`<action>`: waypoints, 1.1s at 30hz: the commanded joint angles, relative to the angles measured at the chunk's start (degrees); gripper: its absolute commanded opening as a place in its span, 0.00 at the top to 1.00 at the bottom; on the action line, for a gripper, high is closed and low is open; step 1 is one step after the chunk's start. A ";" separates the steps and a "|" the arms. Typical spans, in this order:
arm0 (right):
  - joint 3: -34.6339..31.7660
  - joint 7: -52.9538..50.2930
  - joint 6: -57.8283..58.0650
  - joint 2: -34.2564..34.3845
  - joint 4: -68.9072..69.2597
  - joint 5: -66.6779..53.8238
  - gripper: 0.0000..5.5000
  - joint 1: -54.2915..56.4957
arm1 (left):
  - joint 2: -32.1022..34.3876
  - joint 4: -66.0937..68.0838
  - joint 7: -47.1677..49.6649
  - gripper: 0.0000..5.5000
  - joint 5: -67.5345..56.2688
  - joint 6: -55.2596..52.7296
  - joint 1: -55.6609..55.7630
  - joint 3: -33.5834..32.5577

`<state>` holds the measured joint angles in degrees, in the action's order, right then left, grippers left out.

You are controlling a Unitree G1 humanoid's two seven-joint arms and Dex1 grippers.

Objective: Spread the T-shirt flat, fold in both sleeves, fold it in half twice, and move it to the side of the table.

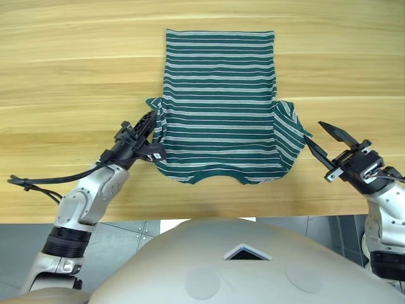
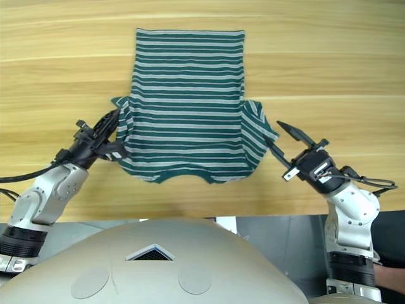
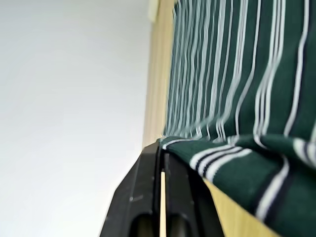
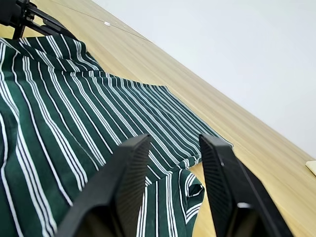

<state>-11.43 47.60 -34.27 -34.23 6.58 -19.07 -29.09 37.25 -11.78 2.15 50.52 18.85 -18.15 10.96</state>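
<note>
The left gripper (image 1: 149, 121) moves a little above the wooden table (image 1: 69, 69). Its fingers (image 3: 140, 197) are drawn narrow, with only a thin slit between them. The hem of the left sleeve (image 1: 155, 106) is caught at their tips and bunches up there. Just past those tips the green striped T-shirt (image 1: 218, 88) lies on the table. Its body is flat, with the collar end nearest the robot and the bottom hem farthest from it. The right sleeve (image 1: 288, 117) is rumpled and sits just beside the tips of the right gripper (image 1: 314, 133). That gripper's fingers (image 4: 131, 182) are spread wide and hold nothing, pointing in toward the sleeve.
</note>
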 commanded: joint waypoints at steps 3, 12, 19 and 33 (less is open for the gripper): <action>0.38 0.48 -0.34 -0.29 0.03 0.63 0.66 0.09 | -0.96 0.86 0.87 1.00 1.80 1.96 1.58 2.60; 1.27 0.42 -0.36 -0.13 -0.43 1.08 0.66 0.60 | -2.06 6.55 -1.78 0.96 0.91 4.52 5.18 8.14; 1.58 0.38 -0.54 -0.07 -1.12 1.45 0.66 0.42 | -5.33 8.59 -2.86 0.77 -2.54 4.41 8.51 9.43; -10.22 -8.37 -5.06 -5.44 -5.45 19.67 0.66 0.19 | -1.84 4.86 -8.34 0.46 -6.77 6.29 1.79 10.04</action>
<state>-18.79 41.64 -37.85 -37.68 2.48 -5.37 -28.65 33.55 -5.18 -4.19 45.38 24.62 -14.28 21.49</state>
